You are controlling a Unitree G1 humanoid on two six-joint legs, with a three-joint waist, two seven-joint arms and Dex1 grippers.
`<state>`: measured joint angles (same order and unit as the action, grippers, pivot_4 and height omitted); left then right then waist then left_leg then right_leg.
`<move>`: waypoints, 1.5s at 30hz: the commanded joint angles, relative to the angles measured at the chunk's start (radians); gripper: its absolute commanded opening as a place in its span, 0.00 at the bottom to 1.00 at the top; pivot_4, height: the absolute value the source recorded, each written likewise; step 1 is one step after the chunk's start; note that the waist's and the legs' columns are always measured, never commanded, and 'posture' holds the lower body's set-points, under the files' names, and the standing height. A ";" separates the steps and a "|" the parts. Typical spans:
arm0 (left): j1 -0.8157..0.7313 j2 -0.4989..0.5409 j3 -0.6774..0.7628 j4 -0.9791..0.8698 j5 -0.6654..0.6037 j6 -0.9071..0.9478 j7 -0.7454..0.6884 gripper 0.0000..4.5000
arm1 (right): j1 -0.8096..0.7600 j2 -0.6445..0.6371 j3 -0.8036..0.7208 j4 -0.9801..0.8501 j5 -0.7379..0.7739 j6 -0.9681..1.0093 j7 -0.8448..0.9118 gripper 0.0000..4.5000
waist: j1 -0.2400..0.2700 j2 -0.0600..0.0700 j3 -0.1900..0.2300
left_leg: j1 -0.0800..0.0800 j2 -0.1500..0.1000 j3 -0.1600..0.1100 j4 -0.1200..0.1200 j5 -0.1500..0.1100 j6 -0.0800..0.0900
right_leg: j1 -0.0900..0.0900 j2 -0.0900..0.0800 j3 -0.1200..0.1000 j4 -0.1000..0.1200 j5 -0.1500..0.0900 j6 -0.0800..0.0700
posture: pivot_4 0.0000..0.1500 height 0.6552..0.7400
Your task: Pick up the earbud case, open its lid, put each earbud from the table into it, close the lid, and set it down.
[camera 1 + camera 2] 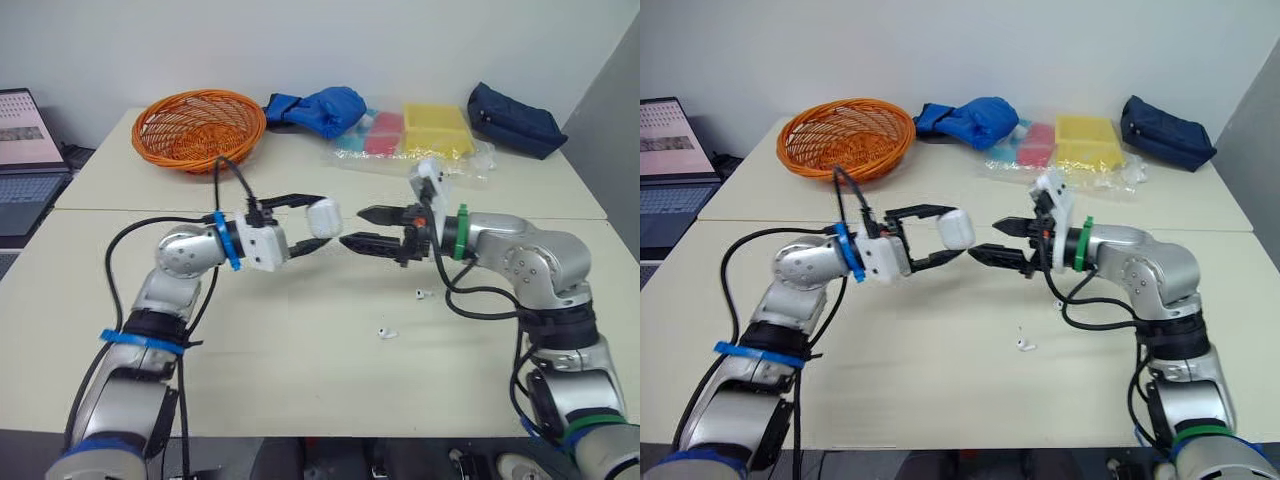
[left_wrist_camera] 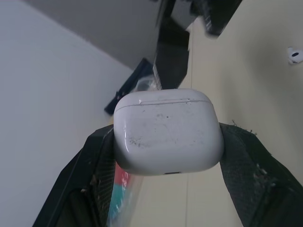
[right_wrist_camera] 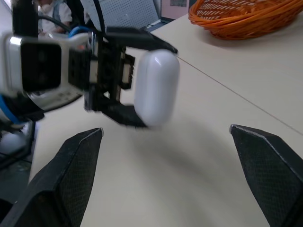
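Earbud case (image 1: 957,228) between jaws of left gripper (image 1: 953,233)

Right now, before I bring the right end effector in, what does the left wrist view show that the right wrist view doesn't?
Left wrist view: the shut lid seam on the glossy white rounded earbud case, and one small white earbud lying on the beige table. Right wrist view: the woven orange wicker basket and the right end effector, open and apart from the case. Both: the case clamped in the left end effector.
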<state>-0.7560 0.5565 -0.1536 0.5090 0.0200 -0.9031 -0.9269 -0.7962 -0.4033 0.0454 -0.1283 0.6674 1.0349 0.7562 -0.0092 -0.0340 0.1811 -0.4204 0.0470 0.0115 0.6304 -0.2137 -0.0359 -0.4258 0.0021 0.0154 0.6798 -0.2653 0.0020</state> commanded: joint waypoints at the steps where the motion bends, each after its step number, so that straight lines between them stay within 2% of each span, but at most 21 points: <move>1: -0.057 -0.002 -0.007 0.076 -0.005 -0.104 0.008 0.62 | -0.040 0.001 -0.043 -0.044 0.032 0.027 -0.033 1.00 | 0.001 0.000 0.000 | 0.000 0.000 0.000 0.000 0.000 0.000 | 0.000 0.000 0.000 0.000 0.000 0.000 | 1.00 1.00; 7: -0.103 -0.022 -0.027 0.139 0.015 -0.196 0.034 0.62 | -0.031 0.065 -0.040 -0.058 0.046 0.041 -0.105 1.00 | 0.000 0.000 0.000 | 0.000 0.000 0.000 0.000 0.000 0.000 | 0.001 0.000 -0.001 0.000 0.000 0.000 | 1.00 1.00; 25: -0.145 -0.009 -0.044 0.209 0.049 -0.287 0.109 0.62 | -0.021 0.078 -0.029 0.012 0.030 0.030 -0.110 1.00 | 0.000 0.000 0.000 | 0.001 0.000 0.000 0.001 0.000 0.000 | 0.001 0.001 -0.002 0.001 0.000 0.001 | 1.00 1.00; 28: -0.142 -0.007 -0.047 0.204 0.047 -0.292 0.108 0.62 | -0.018 0.078 -0.029 0.013 0.035 0.033 -0.107 0.86 | 0.000 0.000 0.000 | 0.001 0.000 0.000 0.001 0.000 0.000 | 0.001 0.001 -0.002 0.001 0.000 0.001 | 1.00 1.00; 36: -0.147 -0.008 -0.056 0.216 0.051 -0.306 0.118 0.62 | -0.019 0.067 -0.018 0.017 0.026 0.021 -0.082 0.23 | 0.000 0.000 0.000 | 0.002 0.000 0.000 0.001 0.000 0.000 | 0.001 0.001 -0.002 0.001 0.000 0.001 | 1.00 1.00; 37: -0.147 -0.007 -0.058 0.217 0.051 -0.309 0.118 0.62 | -0.017 0.067 -0.016 0.017 0.022 0.017 -0.079 0.18 | 0.000 0.000 0.000 | 0.001 0.000 0.000 0.001 0.000 0.000 | 0.001 0.001 -0.002 0.001 0.000 0.001 | 1.00 1.00; 45: -0.148 0.001 -0.085 0.199 0.009 -0.295 0.085 0.62 | -0.009 0.060 -0.026 0.025 0.018 -0.003 -0.076 0.18 | 0.000 0.000 0.000 | 0.002 0.000 0.000 0.001 0.000 0.000 | 0.001 0.001 -0.002 0.001 0.000 0.001 | 1.00 1.00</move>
<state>-0.8801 0.5459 -0.2310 0.7433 0.0622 -1.1854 -0.8323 -0.7980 -0.3330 0.0462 -0.0942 0.6888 1.0617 0.6805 -0.0090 -0.0340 0.1811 -0.4189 0.0470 0.0116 0.6315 -0.2137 -0.0357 -0.4244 0.0032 0.0137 0.6807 -0.2649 0.0027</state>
